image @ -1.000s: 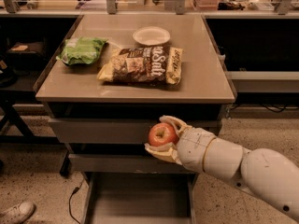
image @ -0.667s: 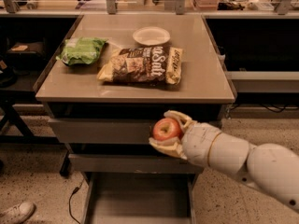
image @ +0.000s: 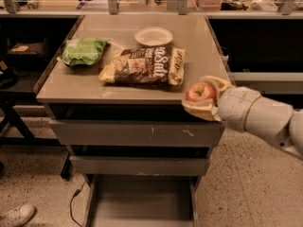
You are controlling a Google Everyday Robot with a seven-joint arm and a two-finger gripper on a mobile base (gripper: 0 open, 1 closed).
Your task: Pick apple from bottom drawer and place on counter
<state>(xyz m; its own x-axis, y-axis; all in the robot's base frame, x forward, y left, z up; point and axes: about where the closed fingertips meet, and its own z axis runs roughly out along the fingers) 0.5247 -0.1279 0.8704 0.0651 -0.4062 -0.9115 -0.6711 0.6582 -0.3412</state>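
Beside the counter [image: 118,86], at its front-right corner, the gripper [image: 204,96] holds the apple [image: 200,92], higher than before.

Gripper [image: 202,97], apple [image: 200,92] between jaws, at counter [image: 94,86] front-right corner; bottom drawer [image: 142,202] below.

White arm [image: 258,117], gripper [image: 199,93] with yellowish fingers [image: 201,111]

Hand [image: 204,97] at counter [image: 94,85] corner hiding underside of apple [image: 201,91], bottom drawer [image: 142,202] cut off below
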